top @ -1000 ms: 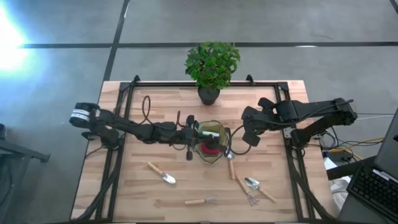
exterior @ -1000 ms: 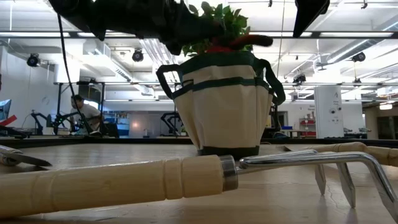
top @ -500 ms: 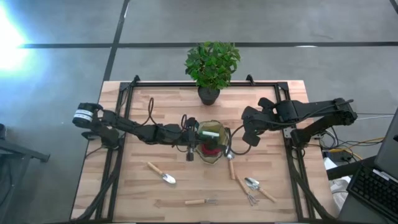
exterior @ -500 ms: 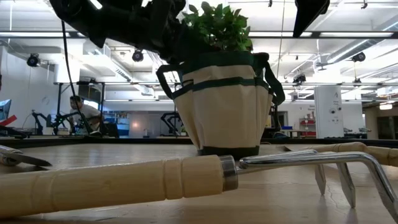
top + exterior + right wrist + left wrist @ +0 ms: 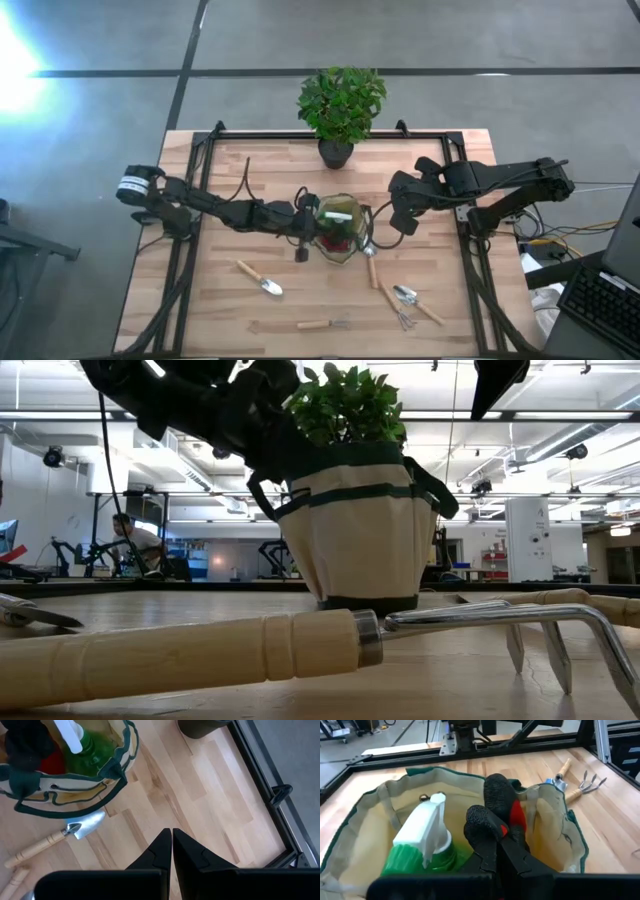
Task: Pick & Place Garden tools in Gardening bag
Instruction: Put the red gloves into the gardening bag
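Note:
The olive-khaki gardening bag [image 5: 340, 228] stands upright on its base mid-table, also showing in the low view [image 5: 360, 530]. Inside it are a green spray bottle [image 5: 420, 855] and a red item [image 5: 517, 817]. My left gripper [image 5: 492, 812] reaches over the bag's left rim into the mouth and is shut on the red item. My right gripper [image 5: 405, 225] hangs shut above the bare table, right of the bag, holding nothing. Wooden-handled trowels [image 5: 262, 278] [image 5: 370, 262] and a rake [image 5: 325, 324] lie flat on the table. My left gripper pinches the red item [image 5: 506, 829] between its two fingers. The fingers come from the table's left, slanting down into the bag's mouth. The red item sits inside the bag next to the spray bottle; its lower part is hidden by the fingers [image 5: 482, 827] and the bag wall.
A leafy potted plant [image 5: 340, 105] stands at the far edge behind the bag. A trowel and a small fork [image 5: 405, 298] lie near the front right. A dark frame rail [image 5: 272, 795] runs along the table's edges. Bare wood lies at the near left.
My left gripper has sunk into the bag's mouth and tipped downward, staying shut. The red item, which stuck out above the bag's rim in the low view, has gone down inside the bag and out of that view.

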Available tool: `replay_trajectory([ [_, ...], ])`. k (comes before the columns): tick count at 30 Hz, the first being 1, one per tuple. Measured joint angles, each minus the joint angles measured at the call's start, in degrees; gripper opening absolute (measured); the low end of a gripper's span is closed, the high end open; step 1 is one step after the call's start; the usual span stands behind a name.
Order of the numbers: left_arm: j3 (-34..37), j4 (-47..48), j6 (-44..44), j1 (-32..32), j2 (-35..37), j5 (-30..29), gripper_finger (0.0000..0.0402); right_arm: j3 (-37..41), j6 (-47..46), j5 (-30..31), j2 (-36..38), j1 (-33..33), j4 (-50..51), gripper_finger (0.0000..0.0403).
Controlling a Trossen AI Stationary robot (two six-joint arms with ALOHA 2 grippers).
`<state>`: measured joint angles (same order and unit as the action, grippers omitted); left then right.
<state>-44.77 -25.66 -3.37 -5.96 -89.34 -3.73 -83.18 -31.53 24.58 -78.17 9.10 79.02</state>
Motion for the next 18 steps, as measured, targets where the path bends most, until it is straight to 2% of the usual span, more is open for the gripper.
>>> replay_trajectory([
  [18, 0.00, 5.31, -0.09, 0.03, 0.02, 1.22, 0.0003, 0.00, 0.04, 0.07, 0.00, 0.00, -0.13, 0.0008],
])
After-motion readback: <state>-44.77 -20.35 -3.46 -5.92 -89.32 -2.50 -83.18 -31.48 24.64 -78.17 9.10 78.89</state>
